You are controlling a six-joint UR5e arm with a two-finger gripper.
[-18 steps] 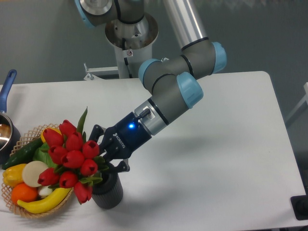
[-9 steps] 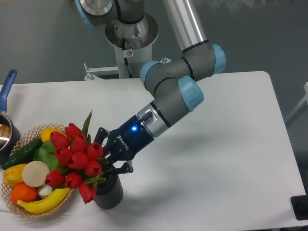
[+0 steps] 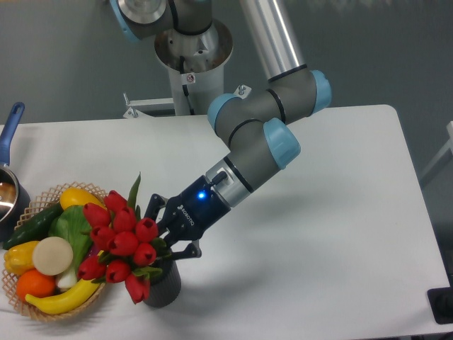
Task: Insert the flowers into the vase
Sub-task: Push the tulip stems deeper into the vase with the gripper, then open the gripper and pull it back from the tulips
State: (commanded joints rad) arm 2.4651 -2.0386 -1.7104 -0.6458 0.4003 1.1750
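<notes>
Lower and rightward now, the tool (image 3: 164, 237) grips the flowers (image 3: 120, 241) over the vase (image 3: 164, 285), beside the basket (image 3: 42, 312).

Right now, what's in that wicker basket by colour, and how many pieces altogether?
In the basket:
Yellow: 3 (banana, pepper, one at the back)
Green: 2 (cucumber, leafy one)
Orange: 1
White: 1 (onion)
Purple: 1 (eggplant)
Total: 8

Wicker basket (image 3: 28, 312) of toy produce beside pot (image 3: 8, 185).
</notes>
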